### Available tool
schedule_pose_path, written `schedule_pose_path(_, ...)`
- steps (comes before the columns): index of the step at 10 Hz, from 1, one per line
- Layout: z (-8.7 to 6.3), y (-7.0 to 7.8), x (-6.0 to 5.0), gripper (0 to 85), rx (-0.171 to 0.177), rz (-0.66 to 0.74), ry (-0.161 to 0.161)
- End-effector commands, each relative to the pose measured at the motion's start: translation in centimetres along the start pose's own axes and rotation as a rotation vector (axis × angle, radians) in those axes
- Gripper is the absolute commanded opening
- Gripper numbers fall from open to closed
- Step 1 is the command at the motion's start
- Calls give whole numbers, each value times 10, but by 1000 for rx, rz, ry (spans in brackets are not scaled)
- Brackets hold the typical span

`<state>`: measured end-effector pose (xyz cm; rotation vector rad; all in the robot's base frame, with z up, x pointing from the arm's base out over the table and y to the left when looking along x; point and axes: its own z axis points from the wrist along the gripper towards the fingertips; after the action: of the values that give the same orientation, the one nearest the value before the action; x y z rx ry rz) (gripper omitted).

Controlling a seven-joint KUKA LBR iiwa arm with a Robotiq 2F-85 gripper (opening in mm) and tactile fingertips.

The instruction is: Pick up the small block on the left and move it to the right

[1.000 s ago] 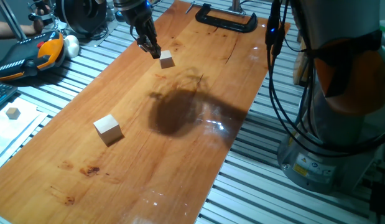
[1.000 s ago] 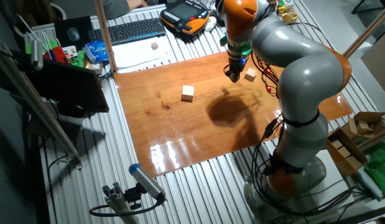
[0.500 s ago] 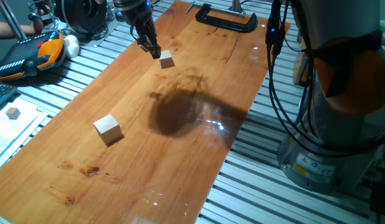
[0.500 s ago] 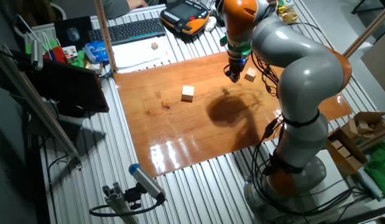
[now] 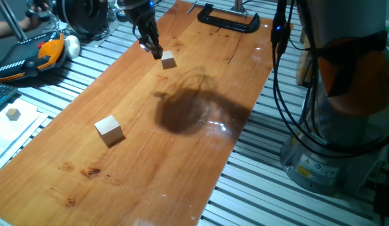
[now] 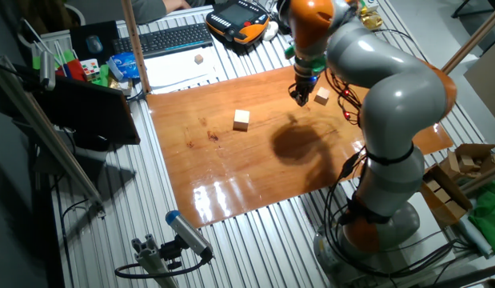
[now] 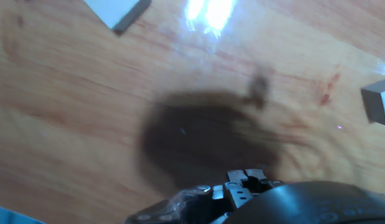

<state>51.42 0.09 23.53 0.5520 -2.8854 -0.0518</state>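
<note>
Where the wooden table narrows toward its far end in one fixed view, the gripper hangs much higher than the small block, which rests on the board; the fingers are shut and do not touch it. The larger cube sits well apart, nearer the camera, and a black clamp grips the far edge. In the other fixed view the gripper hovers well above the table, the larger cube off to the side. The hand view is blurred: a dark shadow on wood, pale block corners at the edges
</note>
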Motion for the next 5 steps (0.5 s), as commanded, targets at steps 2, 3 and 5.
schedule_pose_path(2,0,0,0,7,3,43,-44)
schedule_pose_path(3,0,0,0,7,10,76,-84)
schedule_pose_path(5,0,0,0,7,47,104,-99)
